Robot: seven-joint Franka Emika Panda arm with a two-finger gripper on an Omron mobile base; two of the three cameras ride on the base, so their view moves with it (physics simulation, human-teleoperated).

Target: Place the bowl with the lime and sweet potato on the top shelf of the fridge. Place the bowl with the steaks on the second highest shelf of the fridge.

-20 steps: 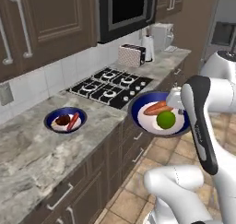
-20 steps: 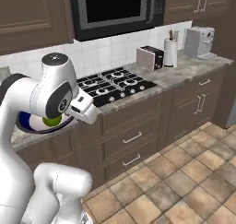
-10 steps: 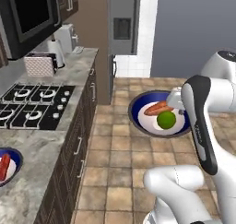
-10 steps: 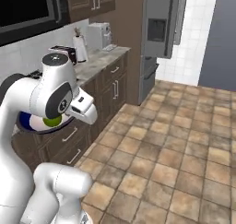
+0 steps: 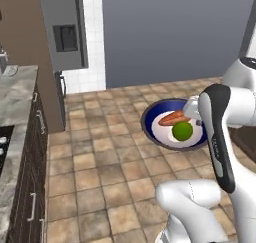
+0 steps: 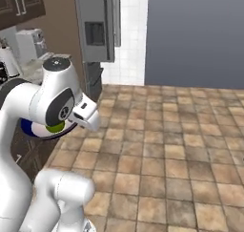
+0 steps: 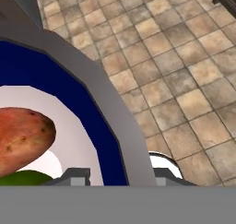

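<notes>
Blue-rimmed bowl (image 5: 150,132) with a white inside rides in the air beside the arm, carried over the tiled floor (image 5: 95,162), well clear of the marble surface (image 5: 15,102) at the left. Lime (image 5: 182,131) and sweet potato (image 5: 172,118) lie touching in the bowl, the potato on the far side. Hand view: bowl rim (image 7: 99,108) runs right up to the camera, potato (image 7: 23,135) and a sliver of lime (image 7: 25,178) at lower left.

Fingers: partly closed, pinching the near rim of the bowl; fingertips themselves hidden by the rim, so pad contact cannot be checked.

Fridge (image 5: 62,29): grey door with dispenser panel at the surface's far end, also seen in right base view (image 6: 97,26). Shelves not in sight.

Step in hand, as judged: transit to the fridge with the first bowl.
- Keep bowl level; a rim grip lets it tip, and the lime would roll first.
- Drive and swing slowly.
- Confirm the uppermost shelf before reaching in; enter above it, then lower.
</notes>
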